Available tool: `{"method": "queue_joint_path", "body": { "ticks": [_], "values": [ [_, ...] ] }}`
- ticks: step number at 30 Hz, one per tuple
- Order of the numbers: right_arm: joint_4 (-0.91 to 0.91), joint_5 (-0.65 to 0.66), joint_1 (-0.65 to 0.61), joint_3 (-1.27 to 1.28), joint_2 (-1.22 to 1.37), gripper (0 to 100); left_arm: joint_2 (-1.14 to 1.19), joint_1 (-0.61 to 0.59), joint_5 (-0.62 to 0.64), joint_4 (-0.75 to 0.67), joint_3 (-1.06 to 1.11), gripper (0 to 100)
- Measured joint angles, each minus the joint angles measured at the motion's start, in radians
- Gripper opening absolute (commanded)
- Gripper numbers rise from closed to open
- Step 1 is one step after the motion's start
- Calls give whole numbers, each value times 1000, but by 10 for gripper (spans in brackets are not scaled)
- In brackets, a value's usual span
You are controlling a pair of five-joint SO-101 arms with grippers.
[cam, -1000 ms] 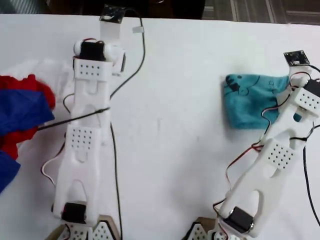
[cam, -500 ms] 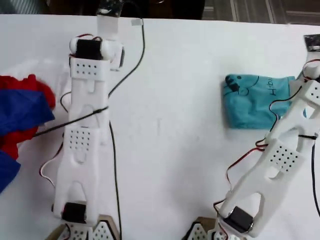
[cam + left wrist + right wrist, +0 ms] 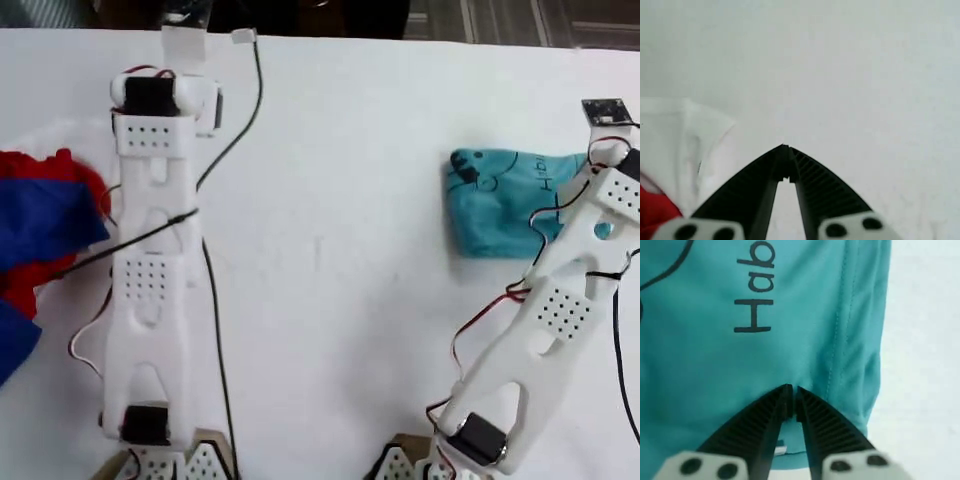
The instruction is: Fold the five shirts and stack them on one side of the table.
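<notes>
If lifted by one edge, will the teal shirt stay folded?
Probably not: the teal shirt is thin, creased cloth, so it would likely droop open. It looks light and may slide on the smooth white table.

A teal fabric shirt with dark print lies flat on the table's right side, folded into a compact rectangle. At the left edge a red shirt and a blue shirt lie crumpled together, seemingly overlapping a rumpled white garment.
</notes>
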Motion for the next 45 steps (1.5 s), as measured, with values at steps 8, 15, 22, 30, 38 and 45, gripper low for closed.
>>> {"method": "queue_joint_path", "body": {
  "ticks": [8,15,22,30,38,45],
  "values": [
    [92,-3,-31,-149,0,19,0,-35,-3,2,0,28],
    [94,-68,-98,-152,0,19,0,-89,-2,2,0,28],
    [94,-94,-183,-41,0,19,-6,-152,-3,2,0,28],
    [94,-94,-244,9,0,19,-64,-201,-2,2,0,28],
    [94,-94,-261,9,-75,19,-74,-239,-3,2,2,28],
    [94,-94,-261,-9,-365,98,-193,-351,-15,2,2,120]
  ]
}}
